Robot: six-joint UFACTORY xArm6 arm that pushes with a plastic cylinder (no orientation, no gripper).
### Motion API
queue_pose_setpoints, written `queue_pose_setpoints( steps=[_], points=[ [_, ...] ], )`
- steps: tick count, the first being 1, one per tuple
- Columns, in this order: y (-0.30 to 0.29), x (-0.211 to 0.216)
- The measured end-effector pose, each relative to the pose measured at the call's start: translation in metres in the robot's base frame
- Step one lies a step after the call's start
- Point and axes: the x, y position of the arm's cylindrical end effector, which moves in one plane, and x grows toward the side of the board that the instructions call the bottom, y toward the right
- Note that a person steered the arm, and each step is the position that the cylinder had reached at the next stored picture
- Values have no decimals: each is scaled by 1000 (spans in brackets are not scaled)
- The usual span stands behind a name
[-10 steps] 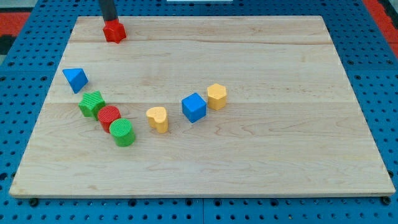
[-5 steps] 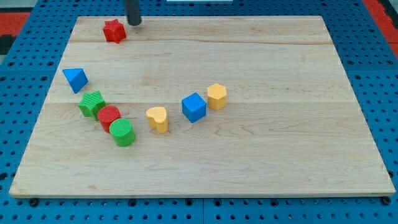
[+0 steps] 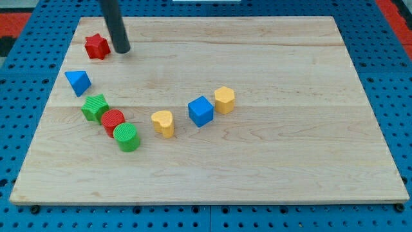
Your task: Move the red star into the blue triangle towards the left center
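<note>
The red star [image 3: 97, 46] lies near the board's top left. My tip [image 3: 121, 49] stands just to the star's right, a small gap apart. The blue triangle [image 3: 78, 82] lies below the star, at the left centre, clearly apart from it.
A green star [image 3: 94, 107], a red cylinder [image 3: 112, 120] and a green cylinder [image 3: 127, 136] form a touching diagonal row below the triangle. A yellow heart [image 3: 163, 122], a blue cube [image 3: 201, 111] and a yellow hexagon [image 3: 224, 100] lie mid-board. The wooden board [image 3: 270, 58] sits on blue pegboard.
My tip went from behind the star round to its right, then came down and left. The red star slid left and down, closer to the blue triangle.
</note>
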Motion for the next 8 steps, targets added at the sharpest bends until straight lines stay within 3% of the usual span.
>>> queue_pose_setpoints(
  steps=[1,2,4,6,8],
  points=[
    [1,-44],
    [-53,-39],
    [-98,5],
    [-102,38],
    [-111,46]
  ],
)
